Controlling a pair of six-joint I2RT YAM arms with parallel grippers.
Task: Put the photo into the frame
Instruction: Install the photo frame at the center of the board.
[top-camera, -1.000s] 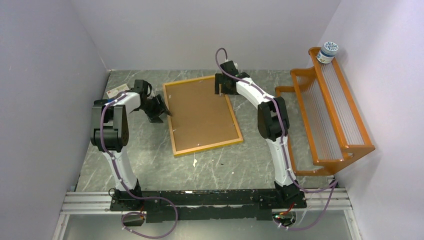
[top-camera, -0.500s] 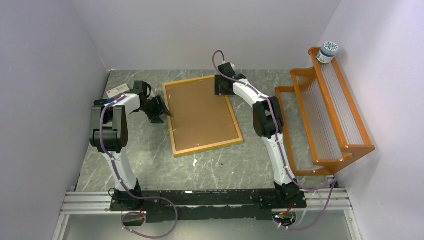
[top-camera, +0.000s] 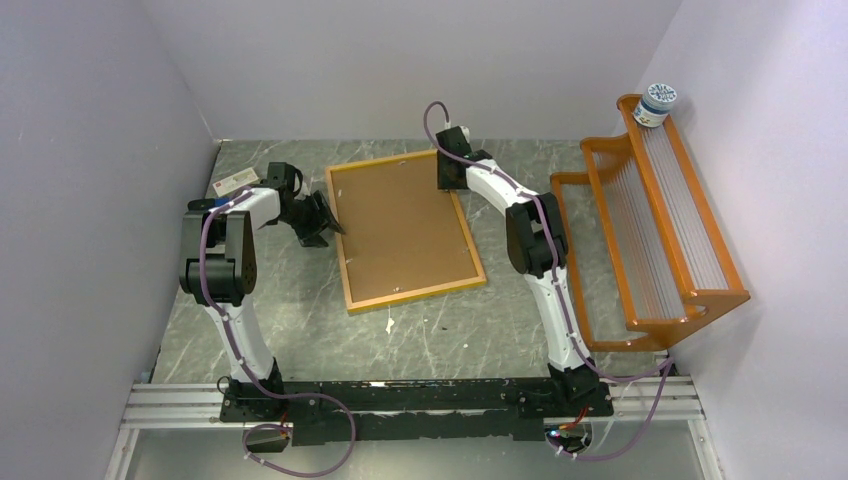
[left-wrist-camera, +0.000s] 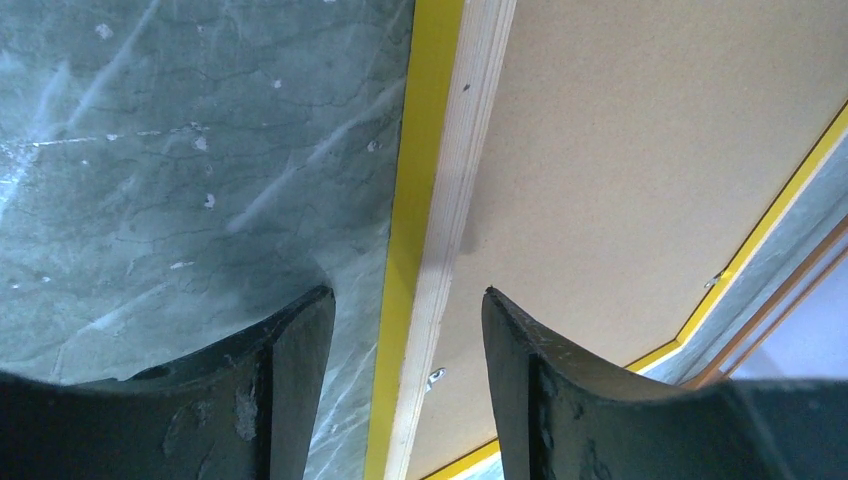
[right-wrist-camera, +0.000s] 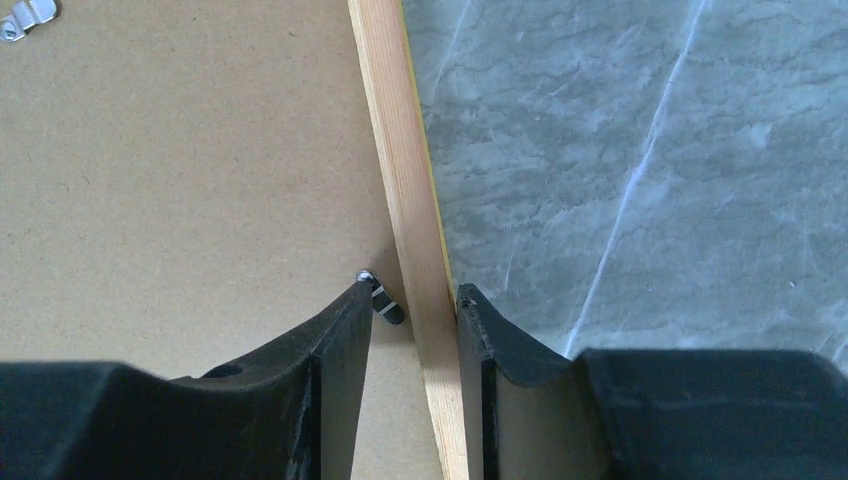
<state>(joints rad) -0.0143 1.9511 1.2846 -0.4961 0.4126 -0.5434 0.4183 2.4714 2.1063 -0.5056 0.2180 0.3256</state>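
The frame (top-camera: 415, 293) lies face down in mid-table, and the brown backing panel (top-camera: 400, 225) fills it. The photo is hidden. My left gripper (top-camera: 325, 222) is at the frame's left edge. In the left wrist view its jaws (left-wrist-camera: 408, 292) stand open astride the yellow rail (left-wrist-camera: 440, 150), with a gap on both sides. My right gripper (top-camera: 447, 180) is at the right edge near the far corner. Its jaws (right-wrist-camera: 415, 287) straddle the wooden rail (right-wrist-camera: 395, 130): the outer finger is against the rail, and the inner fingertip is by a small metal clip (right-wrist-camera: 385, 300), a little off the rail.
An orange slatted rack (top-camera: 660, 230) stands along the right wall with a white and blue jar (top-camera: 657, 103) on its top. A small card (top-camera: 235, 181) lies at the far left. A white scrap (top-camera: 389, 324) lies in front of the frame. Walls close three sides.
My right gripper has shifted slightly outward onto the frame's right rail and its jaws have narrowed a lot. The left arm and the frame have hardly moved.
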